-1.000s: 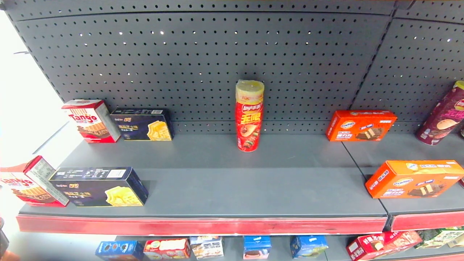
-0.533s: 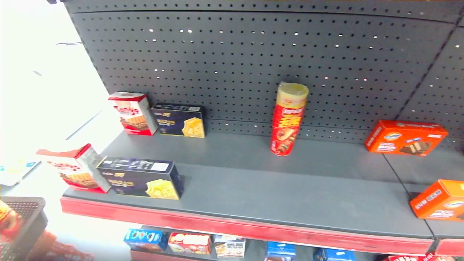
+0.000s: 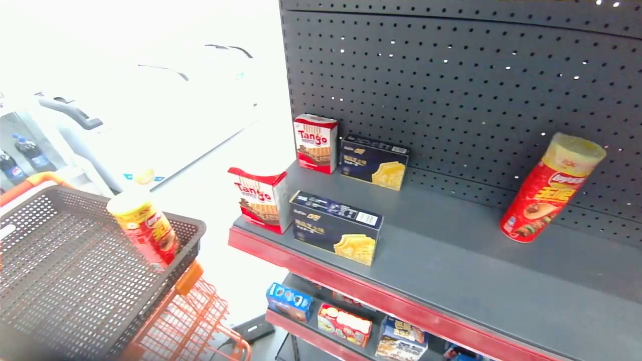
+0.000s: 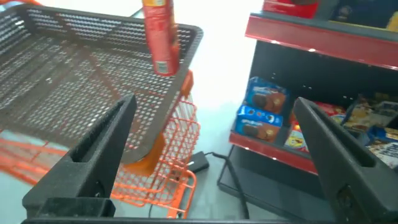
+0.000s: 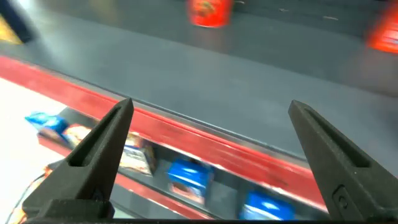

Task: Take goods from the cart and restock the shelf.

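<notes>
A red chips can with a yellow lid stands in the cart's dark mesh basket, at its corner nearest the shelf. In the left wrist view the same chips can stands in the mesh basket. My left gripper is open and empty, low between cart and shelf. A matching red can stands on the grey shelf against the pegboard. My right gripper is open and empty before the shelf's red front edge, with the shelf can beyond.
Two red-white wafer boxes and two dark blue boxes stand at the shelf's left end. Small boxes line the lower shelf. The cart's orange frame sits under the basket. Bare shelf lies between the boxes and the can.
The whole head view has swung to the left, bringing the cart and its can into sight. The goods on the shelf keep their places.
</notes>
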